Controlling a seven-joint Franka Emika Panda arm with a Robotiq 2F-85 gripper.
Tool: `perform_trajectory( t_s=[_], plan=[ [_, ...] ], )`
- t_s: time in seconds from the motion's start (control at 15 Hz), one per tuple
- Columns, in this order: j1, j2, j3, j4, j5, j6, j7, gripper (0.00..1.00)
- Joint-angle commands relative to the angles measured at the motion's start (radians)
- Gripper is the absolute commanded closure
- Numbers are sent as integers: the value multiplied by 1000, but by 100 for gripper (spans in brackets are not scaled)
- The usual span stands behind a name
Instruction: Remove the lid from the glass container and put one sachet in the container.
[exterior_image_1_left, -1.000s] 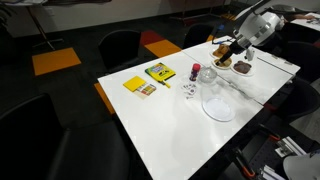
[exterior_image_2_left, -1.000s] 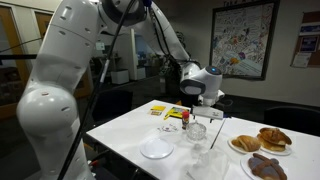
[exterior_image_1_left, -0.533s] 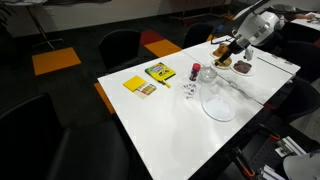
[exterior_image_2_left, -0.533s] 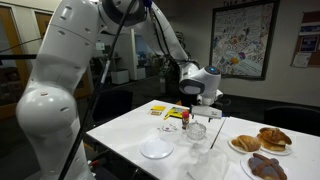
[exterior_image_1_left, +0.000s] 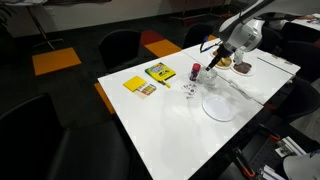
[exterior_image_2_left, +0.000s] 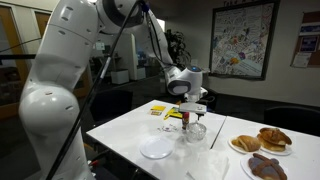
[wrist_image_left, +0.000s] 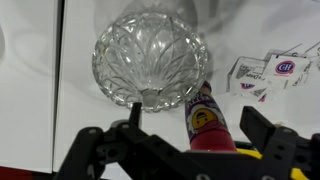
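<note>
The glass container (wrist_image_left: 150, 58) is a small clear cut-glass jar that stands on the white table. It shows in both exterior views (exterior_image_1_left: 207, 76) (exterior_image_2_left: 196, 131). Its patterned top fills the upper wrist view, and I cannot tell the lid apart from the jar. Several white sachets (wrist_image_left: 262, 70) lie beside it, also visible in an exterior view (exterior_image_1_left: 188, 87). My gripper (wrist_image_left: 197, 125) is open, just above and beside the jar (exterior_image_1_left: 213, 58) (exterior_image_2_left: 190, 110). A small red cylinder (wrist_image_left: 208, 115) stands between its fingers in the wrist view.
A large pale plate (exterior_image_1_left: 219, 106) (exterior_image_2_left: 156, 149) lies near the jar. Yellow packets (exterior_image_1_left: 158, 71) (exterior_image_1_left: 136, 84) lie farther along the table. Plates of pastries (exterior_image_2_left: 262, 140) stand at the table's end. Black chairs surround the table (exterior_image_1_left: 160, 125).
My gripper has moved sideways from the pastry end of the table to above the jar and the red cylinder. The objects on the table have not moved.
</note>
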Motion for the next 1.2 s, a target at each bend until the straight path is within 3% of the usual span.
perform_trajectory(
  t_s=[0.0,0.33,0.67,1.13],
  plan=[
    [27,-23,13,-76,-157,98,194,0],
    [3,-60,9,-127,-407,150,473,0],
    [-59,-92,27,-137,-551,150,614,0],
    [-294,-66,269,-104,-405,156,467,0]
  ],
)
